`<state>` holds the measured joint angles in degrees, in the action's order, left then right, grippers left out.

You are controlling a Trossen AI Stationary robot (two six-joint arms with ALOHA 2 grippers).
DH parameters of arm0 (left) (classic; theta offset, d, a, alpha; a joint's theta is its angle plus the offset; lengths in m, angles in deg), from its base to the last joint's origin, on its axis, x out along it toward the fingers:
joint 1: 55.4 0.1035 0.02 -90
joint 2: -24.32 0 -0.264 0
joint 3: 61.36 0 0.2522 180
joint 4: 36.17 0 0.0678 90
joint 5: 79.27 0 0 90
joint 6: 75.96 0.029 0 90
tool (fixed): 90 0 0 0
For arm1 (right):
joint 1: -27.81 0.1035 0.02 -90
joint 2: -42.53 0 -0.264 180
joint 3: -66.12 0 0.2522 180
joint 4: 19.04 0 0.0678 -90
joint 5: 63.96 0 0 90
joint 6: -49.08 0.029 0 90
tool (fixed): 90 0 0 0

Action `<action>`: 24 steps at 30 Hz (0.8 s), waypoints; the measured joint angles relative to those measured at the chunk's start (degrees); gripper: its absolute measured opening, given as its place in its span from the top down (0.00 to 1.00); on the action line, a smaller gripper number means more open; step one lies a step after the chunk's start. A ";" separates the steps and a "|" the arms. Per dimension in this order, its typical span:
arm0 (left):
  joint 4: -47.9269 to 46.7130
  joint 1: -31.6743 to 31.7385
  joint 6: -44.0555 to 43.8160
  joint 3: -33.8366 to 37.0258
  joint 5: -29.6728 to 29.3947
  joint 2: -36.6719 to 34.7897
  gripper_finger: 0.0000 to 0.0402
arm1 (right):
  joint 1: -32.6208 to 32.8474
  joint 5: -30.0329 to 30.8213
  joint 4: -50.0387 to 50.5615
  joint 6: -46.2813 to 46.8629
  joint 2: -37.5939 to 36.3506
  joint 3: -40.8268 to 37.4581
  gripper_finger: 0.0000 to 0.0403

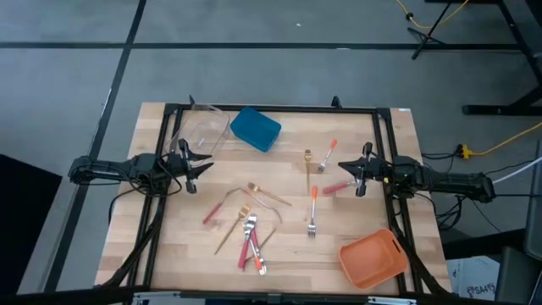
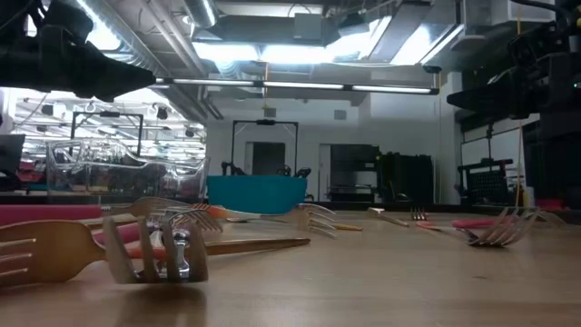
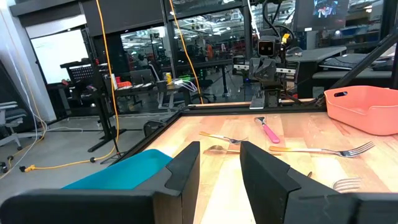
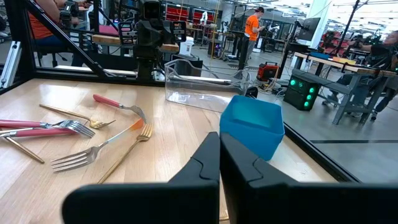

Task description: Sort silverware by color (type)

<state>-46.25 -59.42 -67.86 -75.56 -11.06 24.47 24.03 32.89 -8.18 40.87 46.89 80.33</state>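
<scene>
Both arms hung idle: left gripper (image 1: 206, 164) jaws partly open and empty, right gripper (image 1: 343, 167) jaws closed on nothing. That crossed pile of forks (image 1: 250, 241) looked like trouble, since one grab could've dragged two colors.

The clear bin (image 1: 201, 129) shows faintly; overlapping silverware (image 1: 251, 244) heads blur together from above.

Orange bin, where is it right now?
High view: the orange bin sits at the table's near right corner, below the right end effector; its nearest neighbour is an orange-handled fork to its left.
</scene>
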 joint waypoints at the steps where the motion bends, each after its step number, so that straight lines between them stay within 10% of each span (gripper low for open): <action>1: 0.00 -0.01 0.00 0.01 0.01 0.01 0.73 | 0.00 0.01 0.00 0.01 0.00 0.00 1.00; 24: -0.01 0.01 -1.79 0.00 0.02 -0.01 0.73 | 0.00 -1.46 -0.24 3.99 0.01 0.00 1.00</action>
<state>-46.26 -59.41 -69.65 -75.56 -11.04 24.46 24.03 31.43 -8.42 44.86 46.90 80.33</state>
